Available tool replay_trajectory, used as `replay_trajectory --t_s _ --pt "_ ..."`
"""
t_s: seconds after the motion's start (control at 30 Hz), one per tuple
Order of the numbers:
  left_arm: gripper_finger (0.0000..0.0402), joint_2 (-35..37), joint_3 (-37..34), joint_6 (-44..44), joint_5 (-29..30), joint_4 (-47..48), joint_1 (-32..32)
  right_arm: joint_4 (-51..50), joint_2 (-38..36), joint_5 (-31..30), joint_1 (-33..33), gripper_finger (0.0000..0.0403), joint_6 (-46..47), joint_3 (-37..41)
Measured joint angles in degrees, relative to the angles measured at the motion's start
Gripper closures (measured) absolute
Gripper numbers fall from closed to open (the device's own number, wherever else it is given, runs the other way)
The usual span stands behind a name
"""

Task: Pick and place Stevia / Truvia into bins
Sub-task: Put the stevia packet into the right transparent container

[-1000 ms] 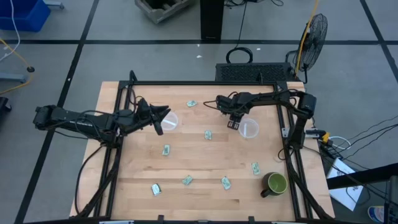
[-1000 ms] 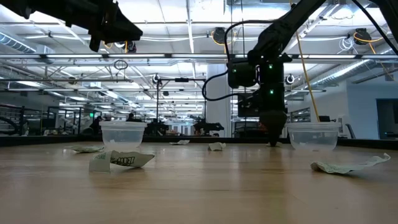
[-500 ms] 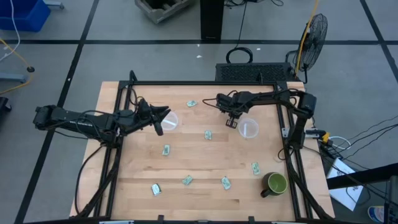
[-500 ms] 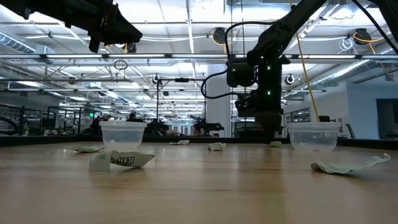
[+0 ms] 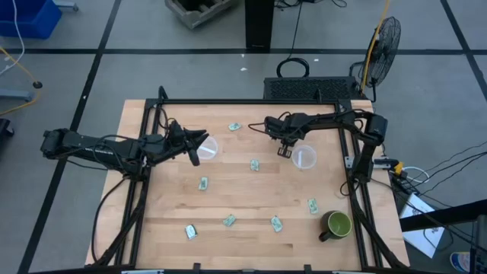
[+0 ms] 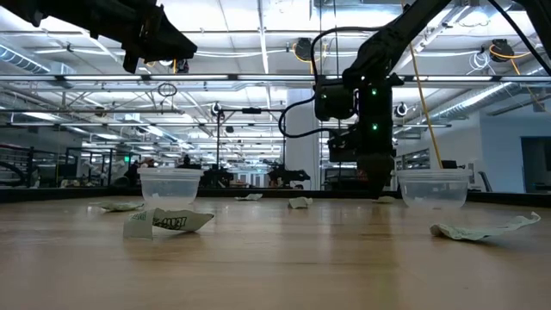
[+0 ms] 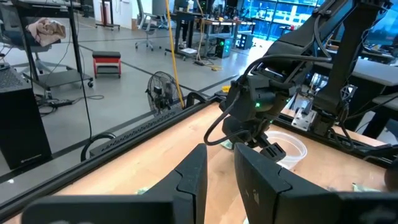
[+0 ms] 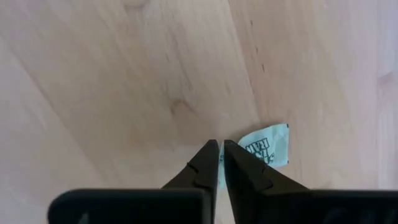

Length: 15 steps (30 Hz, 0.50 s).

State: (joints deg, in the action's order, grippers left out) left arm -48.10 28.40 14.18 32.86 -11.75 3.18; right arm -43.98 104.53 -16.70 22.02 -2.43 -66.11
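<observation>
My right gripper (image 8: pixel 219 144) points steeply down at the table just left of the right bin (image 5: pixel 304 157), its fingers shut to a thin slit. A pale green Stevia sachet (image 8: pixel 266 147) lies flat on the wood right beside its fingertips, one edge hidden behind a finger. My left gripper (image 7: pixel 219 152) hangs open and empty well above the table beside the left bin (image 5: pixel 207 147). Several more sachets lie flat on the table, among them one at the far side (image 5: pixel 234 126), one in the middle (image 5: pixel 254 164) and one toward the left (image 5: pixel 203 183). My right gripper comes at the sachet's edge (image 8: pixel 241 148) from above, pointing down. One finger (image 8: pixel 239 168) covers that edge, so I cannot tell whether the fingers pinch it or only stand over it. The sachet lies flat on the table.
A dark green mug (image 5: pixel 335 224) stands at the near right corner. A black frame (image 5: pixel 228 101) runs along the far edge and down both sides of the table. More sachets lie along the near edge (image 5: pixel 229 221). In the low view both bins (image 6: pixel 170 185) (image 6: pixel 433 188) stand upright.
My right gripper has shut its fingers while staying over the same spot beside the right bin. In the low view a sachet now shows on the table by its tips.
</observation>
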Motion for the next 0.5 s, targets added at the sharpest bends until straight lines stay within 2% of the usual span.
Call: replay_trajectory --t_s 0.23,0.5 --pt "0.0316 0.0 0.0 0.0 0.0 0.0 0.0 0.2 0.0 0.1 0.0 0.0341 0.1 0.0" --pt "0.0316 0.0 0.0 0.0 0.0 0.0 0.0 -1.1 0.0 0.1 0.0 0.0341 0.4 0.0"
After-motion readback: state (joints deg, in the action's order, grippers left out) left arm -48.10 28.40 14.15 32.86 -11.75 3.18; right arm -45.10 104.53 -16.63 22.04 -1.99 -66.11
